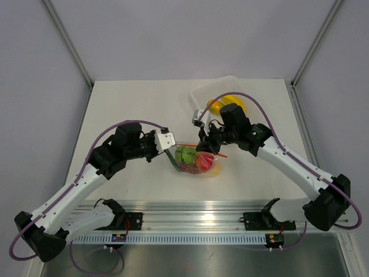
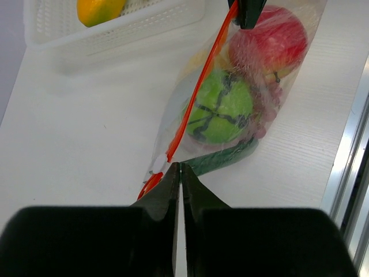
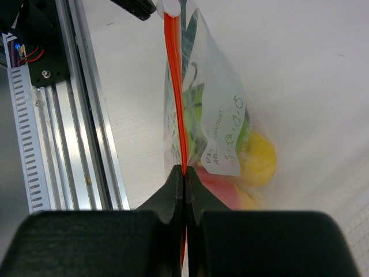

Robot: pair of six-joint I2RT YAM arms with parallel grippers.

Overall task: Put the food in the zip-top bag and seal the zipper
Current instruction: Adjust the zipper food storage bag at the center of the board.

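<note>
The zip-top bag (image 1: pixel 199 167) hangs over the table's middle, its zipper (image 2: pixel 199 86) stretched straight between my two grippers. Inside it is food: a green round fruit (image 2: pixel 222 109), a red round fruit (image 2: pixel 268 40), a green stalk (image 2: pixel 225 157) and a yellow piece (image 3: pixel 259 158). My left gripper (image 2: pixel 180 166) is shut at the zipper's near end, beside the white slider tab (image 2: pixel 157 164). My right gripper (image 3: pixel 184 170) is shut on the zipper (image 3: pixel 174 86) at its other end. From above, the left gripper (image 1: pixel 173 153) and the right gripper (image 1: pixel 203 145) flank the bag.
A translucent white tray (image 1: pixel 202 92) stands behind the bag at the back right, with yellow food (image 1: pixel 228 107) in it; an orange-green mango (image 2: pixel 98 8) shows there too. The aluminium rail (image 3: pixel 75 127) runs along the table's near edge.
</note>
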